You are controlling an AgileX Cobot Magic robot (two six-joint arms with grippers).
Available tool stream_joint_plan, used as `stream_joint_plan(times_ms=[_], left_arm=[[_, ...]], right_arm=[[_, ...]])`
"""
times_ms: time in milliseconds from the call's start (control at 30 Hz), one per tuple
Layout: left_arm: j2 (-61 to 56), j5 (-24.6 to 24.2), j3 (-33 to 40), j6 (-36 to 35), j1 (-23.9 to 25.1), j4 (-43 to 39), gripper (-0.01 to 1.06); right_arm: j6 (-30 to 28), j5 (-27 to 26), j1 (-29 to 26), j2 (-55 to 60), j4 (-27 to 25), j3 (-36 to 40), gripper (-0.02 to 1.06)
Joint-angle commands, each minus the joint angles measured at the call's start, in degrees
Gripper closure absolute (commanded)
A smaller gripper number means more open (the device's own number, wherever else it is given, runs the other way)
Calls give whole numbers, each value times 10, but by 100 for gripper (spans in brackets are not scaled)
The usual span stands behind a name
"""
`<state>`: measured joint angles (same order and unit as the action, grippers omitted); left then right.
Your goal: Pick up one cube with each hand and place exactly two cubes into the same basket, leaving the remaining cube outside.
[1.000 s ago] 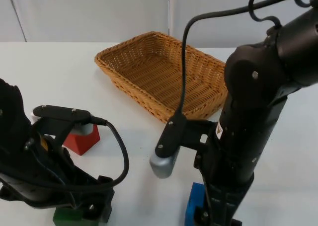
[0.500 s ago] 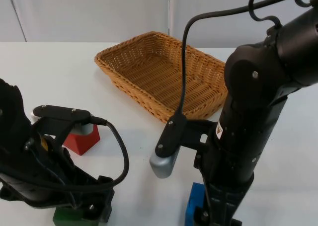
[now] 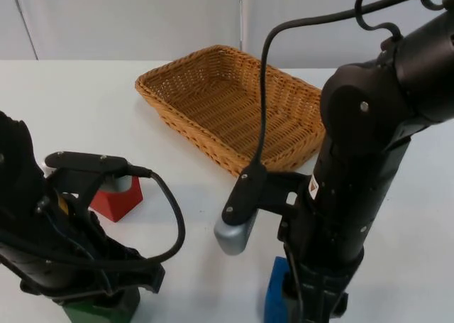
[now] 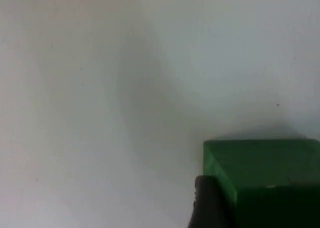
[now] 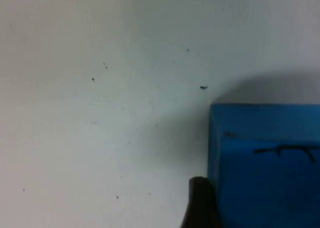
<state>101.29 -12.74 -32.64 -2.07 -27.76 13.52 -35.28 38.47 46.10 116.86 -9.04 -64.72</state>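
The green cube [image 3: 96,311] sat on the white surface [image 3: 71,103] well on the near side of the wicker basket [image 3: 234,106], mostly hidden under the left arm in the top view, and in the left wrist view the green cube [image 4: 270,180] had a black fingertip [image 4: 207,203] pressed right against its side. The left claw [image 3: 106,302] was down over that cube; whether it was clamped or merely around it could not be told. The blue cube [image 3: 277,298] lay near the green one, also nearer than the basket, with the right claw [image 3: 305,305] lowered onto it. In the right wrist view a black fingertip [image 5: 200,203] touched the blue cube [image 5: 267,163] at its edge, but the grip there could not be judged either. The red cube [image 3: 117,199] stood apart from both claws, between the green cube and the basket's near corner, partly behind the left arm. The basket itself stood on the surface with no cube in it.
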Motion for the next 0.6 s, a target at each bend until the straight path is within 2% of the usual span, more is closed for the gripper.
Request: stream_joint_plan(times_ms=[0,67,133,267,567], left_arm=[[-1,-8,3,-4,-1,9,105],[-6,-17,3,-4,-1,8,105],[-11,-24,3,-3,-1,6,105],[-39,-46,3,3,-1,1,105],[-194,-99,3,3,-1,-2,105]], right_arm=[[12,4,4,-2,-3,-2,81],[36,7,4,-8,-3,-4,102],[45,13,4,-11,-3,-4,105],[49,26,4,-33,-2,-4,105],[49,44,4,-150,-1,-4,105]])
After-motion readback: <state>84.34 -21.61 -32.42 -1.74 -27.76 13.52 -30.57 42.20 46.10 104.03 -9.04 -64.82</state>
